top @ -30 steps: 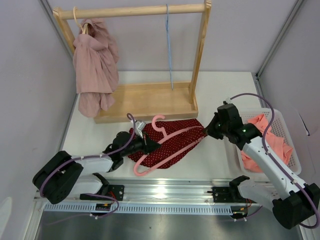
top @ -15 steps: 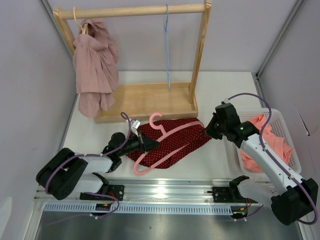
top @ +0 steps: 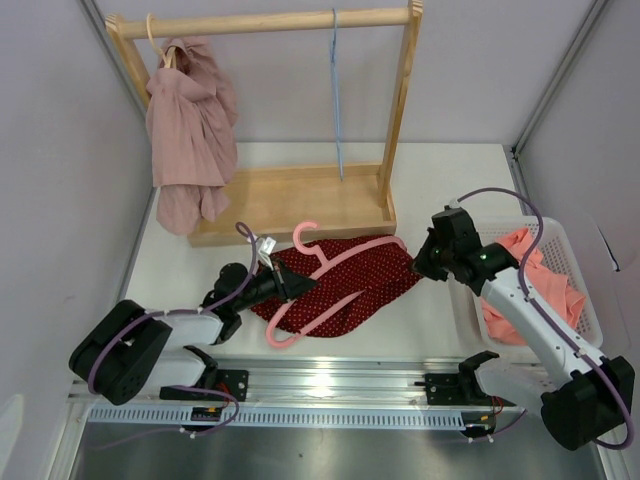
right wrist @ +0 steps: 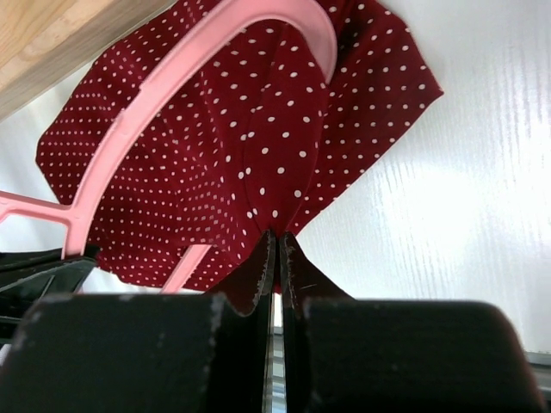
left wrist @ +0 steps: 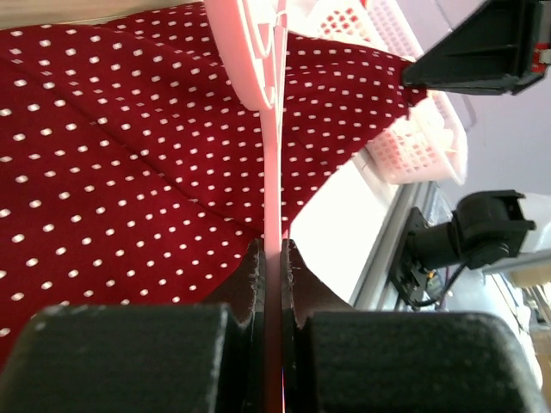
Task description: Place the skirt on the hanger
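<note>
White tabletop (top: 440,170) bears dotted crimson skirt (top: 382,272); curved pink plastic hanger (left wrist: 245,43) atop.

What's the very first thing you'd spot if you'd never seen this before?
The dark red skirt with white dots in the middle of the table, with a pink hanger lying across it. The left gripper pinches the hanger, and the right gripper pinches the skirt's edge. Behind them stands a wooden rack with a dusty pink garment hanging at its left end.
</note>
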`<control>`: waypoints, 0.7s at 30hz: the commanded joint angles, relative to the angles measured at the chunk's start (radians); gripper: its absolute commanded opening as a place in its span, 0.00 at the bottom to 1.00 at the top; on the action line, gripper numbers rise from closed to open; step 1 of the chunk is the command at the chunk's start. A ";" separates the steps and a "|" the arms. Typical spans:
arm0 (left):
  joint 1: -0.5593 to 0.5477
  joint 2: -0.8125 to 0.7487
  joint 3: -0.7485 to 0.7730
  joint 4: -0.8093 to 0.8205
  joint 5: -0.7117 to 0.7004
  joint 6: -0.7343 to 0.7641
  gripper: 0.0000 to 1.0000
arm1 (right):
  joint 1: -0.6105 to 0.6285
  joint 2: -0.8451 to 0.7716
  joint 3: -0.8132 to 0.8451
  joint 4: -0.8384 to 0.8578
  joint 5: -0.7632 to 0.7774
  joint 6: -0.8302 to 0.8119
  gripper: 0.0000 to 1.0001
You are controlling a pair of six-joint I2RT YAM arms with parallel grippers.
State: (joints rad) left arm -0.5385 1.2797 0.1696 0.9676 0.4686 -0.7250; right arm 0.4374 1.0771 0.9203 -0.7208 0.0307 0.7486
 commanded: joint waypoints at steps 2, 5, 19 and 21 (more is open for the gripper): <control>0.014 -0.036 0.044 -0.084 -0.080 0.065 0.00 | -0.070 -0.029 0.014 -0.017 -0.005 -0.043 0.00; 0.014 -0.025 0.050 -0.113 -0.097 0.076 0.00 | -0.127 -0.048 0.025 -0.028 -0.052 -0.069 0.00; -0.011 -0.043 0.099 -0.274 -0.159 0.213 0.00 | -0.253 -0.022 0.064 -0.015 -0.149 -0.104 0.00; -0.026 -0.037 0.097 -0.274 -0.176 0.219 0.00 | -0.253 0.010 0.097 -0.025 -0.149 -0.109 0.00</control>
State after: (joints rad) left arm -0.5533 1.2469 0.2417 0.7212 0.3580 -0.5739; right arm 0.1974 1.0649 0.9352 -0.7517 -0.0986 0.6704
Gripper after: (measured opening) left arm 0.055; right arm 0.033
